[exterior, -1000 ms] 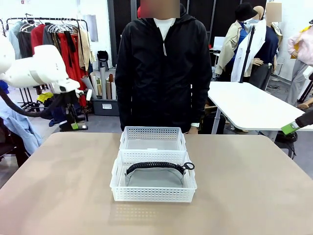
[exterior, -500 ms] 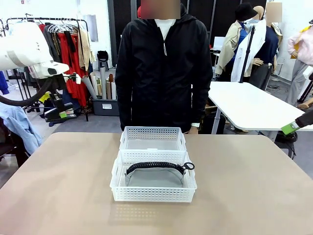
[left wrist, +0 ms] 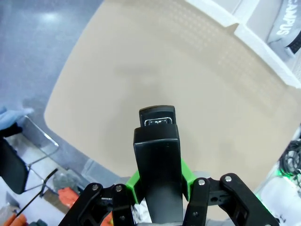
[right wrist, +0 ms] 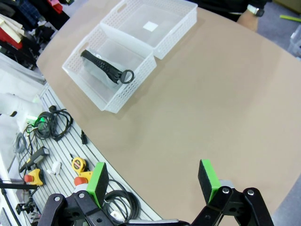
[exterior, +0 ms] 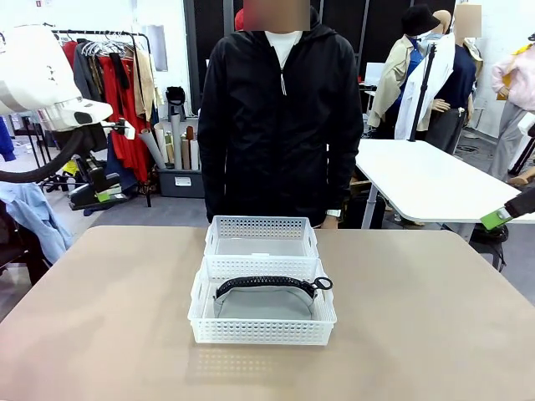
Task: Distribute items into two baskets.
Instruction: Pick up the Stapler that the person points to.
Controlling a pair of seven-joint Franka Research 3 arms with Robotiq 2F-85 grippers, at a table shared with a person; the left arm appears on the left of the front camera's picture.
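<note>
Off past the tip of the left end effector [left wrist: 159, 186], clamped on the stapler [left wrist: 157, 165] lengthwise, the empty far basket [exterior: 261, 237] is seen; right end effector [right wrist: 154, 181] is spread wide, pouch [exterior: 266, 302] already binned

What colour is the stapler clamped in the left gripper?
Black. The stapler shows best in the left wrist view, between the left gripper's green pads.

Probably "CAMPUS" on grey pouch [left wrist: 285, 29]
</note>
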